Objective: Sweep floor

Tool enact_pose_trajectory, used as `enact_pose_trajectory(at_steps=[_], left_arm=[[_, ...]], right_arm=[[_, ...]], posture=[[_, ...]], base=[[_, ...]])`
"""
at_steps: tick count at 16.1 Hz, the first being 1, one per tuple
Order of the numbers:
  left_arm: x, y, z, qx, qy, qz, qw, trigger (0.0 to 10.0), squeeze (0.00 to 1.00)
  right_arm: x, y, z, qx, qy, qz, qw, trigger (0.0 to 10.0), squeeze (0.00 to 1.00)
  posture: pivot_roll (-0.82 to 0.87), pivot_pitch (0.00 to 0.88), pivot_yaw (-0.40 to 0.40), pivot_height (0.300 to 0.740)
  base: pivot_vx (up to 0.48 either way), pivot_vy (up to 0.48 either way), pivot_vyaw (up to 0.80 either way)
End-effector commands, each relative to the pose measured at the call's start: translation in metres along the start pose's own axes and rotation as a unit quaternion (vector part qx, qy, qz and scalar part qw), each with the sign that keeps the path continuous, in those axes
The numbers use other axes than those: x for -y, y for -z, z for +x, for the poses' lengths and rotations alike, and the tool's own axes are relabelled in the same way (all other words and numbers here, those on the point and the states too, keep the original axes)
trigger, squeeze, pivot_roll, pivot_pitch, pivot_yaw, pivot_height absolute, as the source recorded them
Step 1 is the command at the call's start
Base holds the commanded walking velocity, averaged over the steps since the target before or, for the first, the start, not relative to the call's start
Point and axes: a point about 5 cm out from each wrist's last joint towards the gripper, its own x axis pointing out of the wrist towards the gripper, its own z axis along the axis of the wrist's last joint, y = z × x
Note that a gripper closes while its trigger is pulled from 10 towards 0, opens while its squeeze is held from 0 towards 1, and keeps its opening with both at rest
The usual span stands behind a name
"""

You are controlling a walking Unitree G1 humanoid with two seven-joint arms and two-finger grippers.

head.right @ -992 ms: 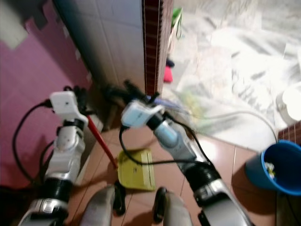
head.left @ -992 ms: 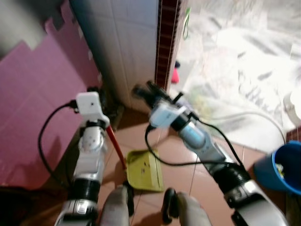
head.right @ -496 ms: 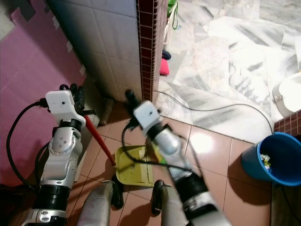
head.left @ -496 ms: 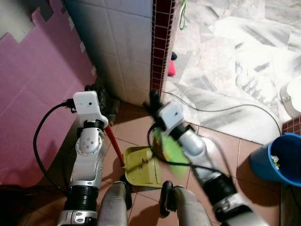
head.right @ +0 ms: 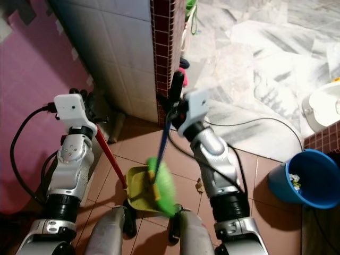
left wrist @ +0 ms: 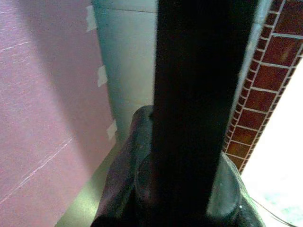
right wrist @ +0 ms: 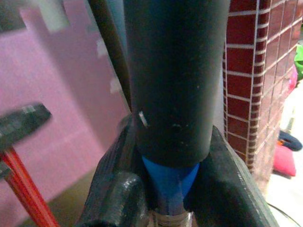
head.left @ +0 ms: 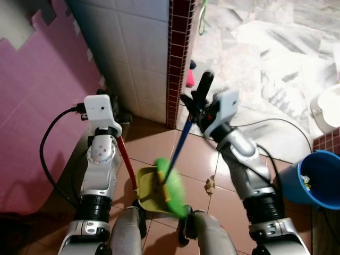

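My left gripper [head.left: 123, 116] is shut on the top of the red handle [head.left: 126, 159] of a yellow-green dustpan [head.left: 150, 187], which rests on the brown tiles between my feet. My right gripper [head.left: 195, 103] is shut on the black grip [right wrist: 168, 80] of a broom. Its blue shaft [head.left: 180, 141] slants down to green bristles [head.left: 173, 187] at the dustpan's right edge. A small crumpled scrap [head.left: 210, 185] lies on the tile just right of the bristles. In the left wrist view a dark handle [left wrist: 199, 109] runs between my fingers.
A tiled wall ending in a dark red brick column [head.left: 175, 58] stands close ahead. Pink foam matting [head.left: 37, 111] covers the left. A blue bucket [head.left: 313, 178] holding litter sits at the right. A dark cable [head.left: 279, 121] crosses the marble floor [head.left: 265, 58] beyond.
My right arm has swung from pointing left at the wall to up and right, and the broom's green head has come down at the dustpan. The left arm has kept still.
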Motion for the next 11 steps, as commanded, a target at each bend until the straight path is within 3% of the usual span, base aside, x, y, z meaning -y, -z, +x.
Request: enact_pose_trajectory(at_steps=[1, 4, 7, 9, 11], left_arm=[[0.009, 0.020, -0.005, -0.049, 0.011, -0.009, 0.999, 10.0, 0.00], [0.018, 0.018, 0.005, -0.044, 0.019, -0.018, 0.999, 10.0, 0.00], [0.022, 0.017, 0.011, -0.039, 0.024, -0.022, 0.999, 10.0, 0.00], [0.023, 0.017, 0.013, -0.037, 0.025, -0.022, 0.999, 10.0, 0.00], [0.025, 0.017, 0.017, -0.035, 0.031, -0.018, 0.999, 10.0, 0.00]], right_arm=[[-0.007, -0.014, 0.006, 0.018, -0.025, 0.051, 0.998, 10.0, 0.00], [0.000, -0.049, 0.020, 0.055, -0.028, 0.022, 0.998, 10.0, 0.00], [0.007, -0.074, 0.026, 0.081, -0.036, -0.086, 0.992, 10.0, 0.00], [0.011, -0.082, 0.028, 0.086, -0.029, -0.114, 0.989, 10.0, 0.00], [0.029, -0.095, 0.028, 0.107, 0.016, -0.184, 0.977, 10.0, 0.00]], posture=[[-0.06, 0.243, -0.024, 0.740], [-0.09, 0.199, -0.031, 0.740], [-0.09, 0.161, -0.030, 0.740], [-0.10, 0.149, -0.027, 0.740], [-0.09, 0.130, -0.020, 0.740]], base=[[0.000, 0.000, 0.00], [0.000, 0.000, 0.00], [0.000, 0.000, 0.00], [0.000, 0.000, 0.00], [0.000, 0.000, 0.00]])
